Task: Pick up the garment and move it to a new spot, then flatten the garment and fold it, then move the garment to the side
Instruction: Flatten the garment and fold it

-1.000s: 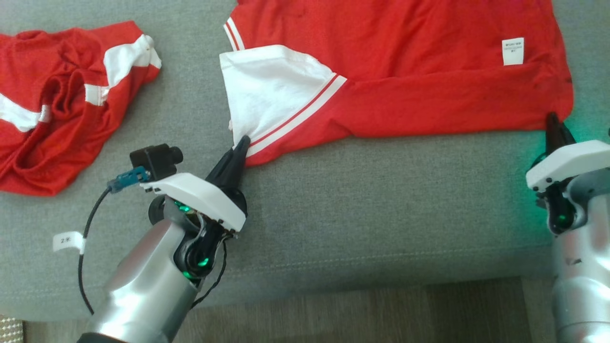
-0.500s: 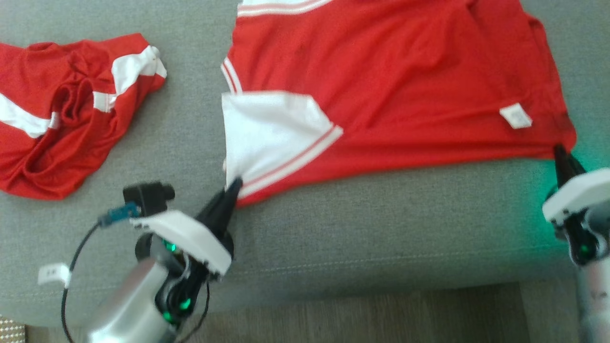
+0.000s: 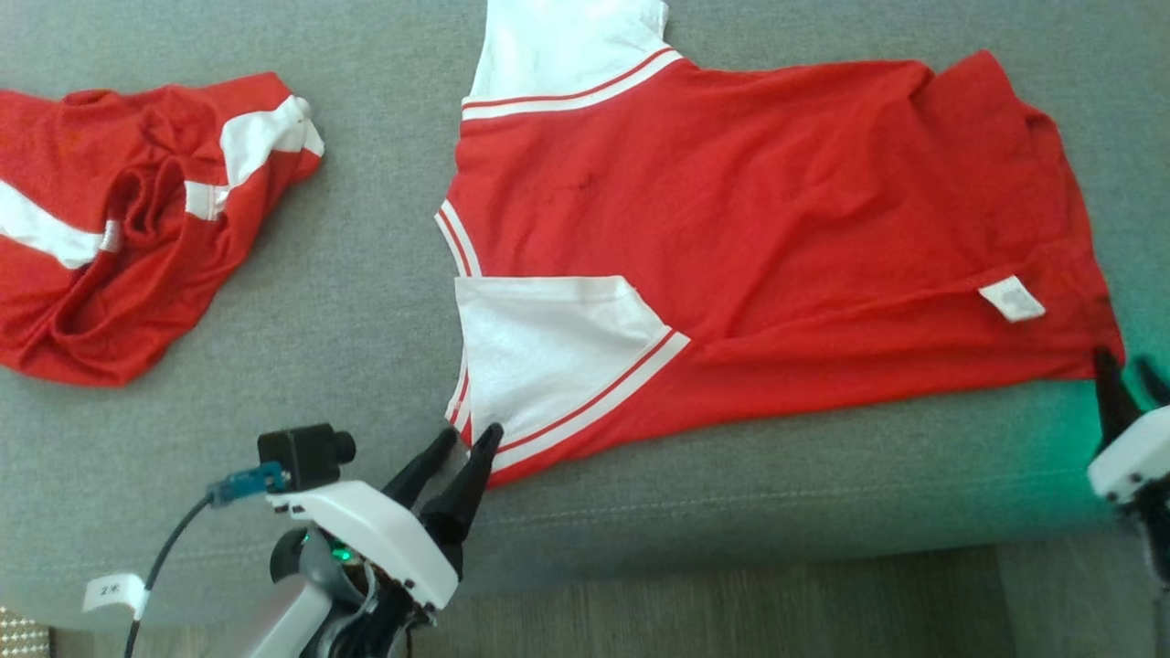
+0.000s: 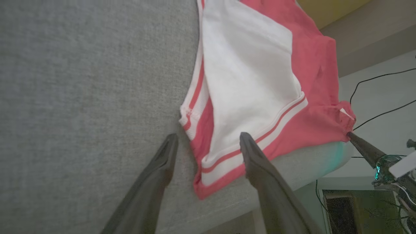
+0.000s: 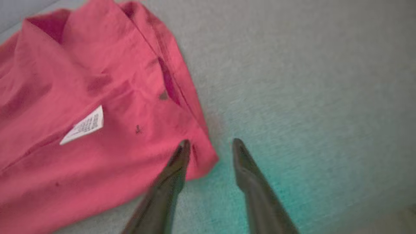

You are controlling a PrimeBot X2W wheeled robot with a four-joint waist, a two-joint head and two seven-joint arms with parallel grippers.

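Head view: garment [image 3: 777,228] is being shown spread on the sofa [image 3: 366,302], long axis running left to right, near edge lying along the sofa's front. Left gripper [image 3: 471,432] is being held at the near-left corner, by the white sleeve [image 3: 548,347]. Its jaws are being kept apart, and in the left wrist view the sleeve corner is sitting between the fingers [image 4: 156,175], nothing being clamped. Right gripper [image 3: 1124,361] is being held at the near-right hem corner, jaws also apart. In the right wrist view the cloth is just touching one finger, not being gripped. Garment is lying ahead of both grippers, away from the robot, each arm being nearest its own corner. Flattening is being judged about done. A fold is likely being called for next, near edge carried across the short axis. Second red garment [image 3: 137,228] is lying well apart to the left.
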